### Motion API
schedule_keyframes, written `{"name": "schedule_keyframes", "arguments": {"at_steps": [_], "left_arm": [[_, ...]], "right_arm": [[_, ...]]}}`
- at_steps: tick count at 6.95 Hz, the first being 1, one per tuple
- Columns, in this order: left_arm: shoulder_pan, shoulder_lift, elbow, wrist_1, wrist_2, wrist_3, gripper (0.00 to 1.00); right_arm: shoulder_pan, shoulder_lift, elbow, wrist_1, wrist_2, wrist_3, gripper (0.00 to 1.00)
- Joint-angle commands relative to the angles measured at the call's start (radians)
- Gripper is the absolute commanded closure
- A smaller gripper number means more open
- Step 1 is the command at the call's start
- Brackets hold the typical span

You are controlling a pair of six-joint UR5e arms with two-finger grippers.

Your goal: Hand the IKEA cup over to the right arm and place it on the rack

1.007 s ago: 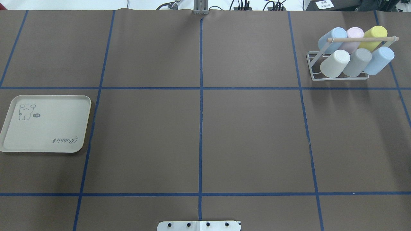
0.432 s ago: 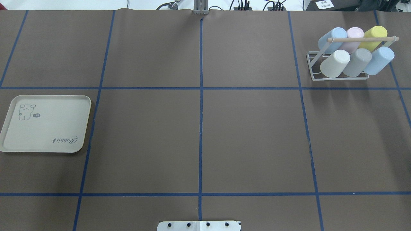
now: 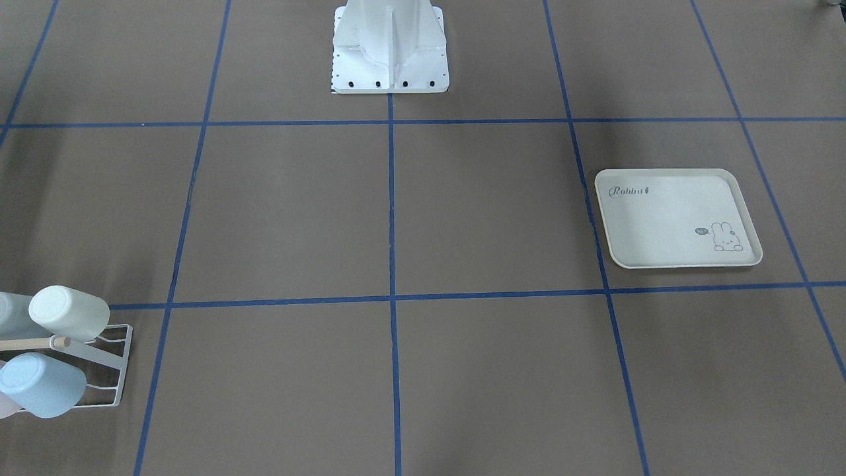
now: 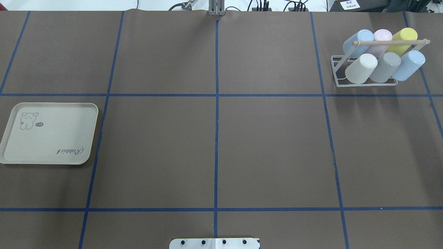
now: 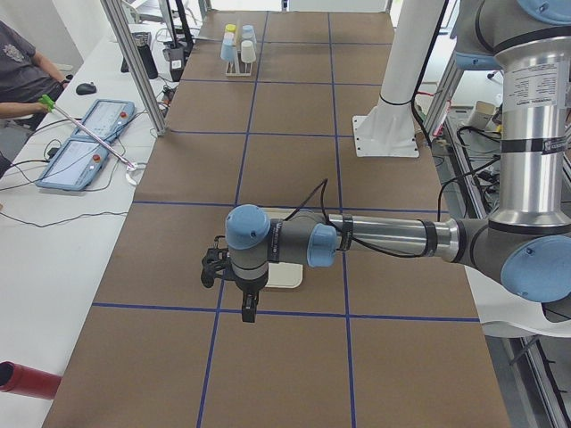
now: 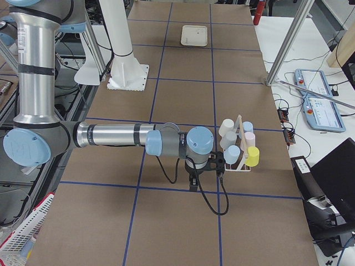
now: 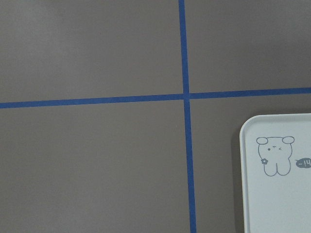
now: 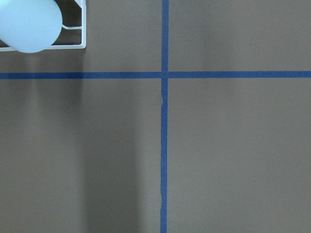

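The white wire rack (image 4: 334,68) with its wooden dowel (image 4: 391,42) stands at the table's far right. Several IKEA cups sit on it: cream (image 4: 361,68), grey (image 4: 385,67), light blue (image 4: 408,65), and behind them blue, pink and yellow (image 4: 403,38). The right wrist view catches one light blue cup (image 8: 29,24) at its top left. My right gripper (image 6: 192,185) hangs high beside the rack (image 6: 239,124). My left gripper (image 5: 247,312) hangs beyond the tray's near end. Only the side views show the grippers, so I cannot tell whether they are open or shut.
A cream rabbit-print tray (image 4: 48,138) lies at the table's left edge, also in the left wrist view (image 7: 282,204). The white robot base (image 3: 390,46) stands at mid-table. Blue tape lines grid the brown mat. A person (image 5: 18,67) sits beside a side desk with tablets.
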Motion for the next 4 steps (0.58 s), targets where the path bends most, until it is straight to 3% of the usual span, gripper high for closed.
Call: {"name": "schedule_keyframes", "arguments": {"at_steps": [1,4], "left_arm": [[0.000,-0.020,0.014,-0.002,0.003,0.000,0.00],[0.000,-0.021,0.020,0.004,0.002,0.003,0.00]], "right_arm": [[0.002,-0.003,-0.005,-0.001,0.005,0.002,0.01],[0.002,0.000,0.018,0.000,0.010,0.002,0.01]]}}
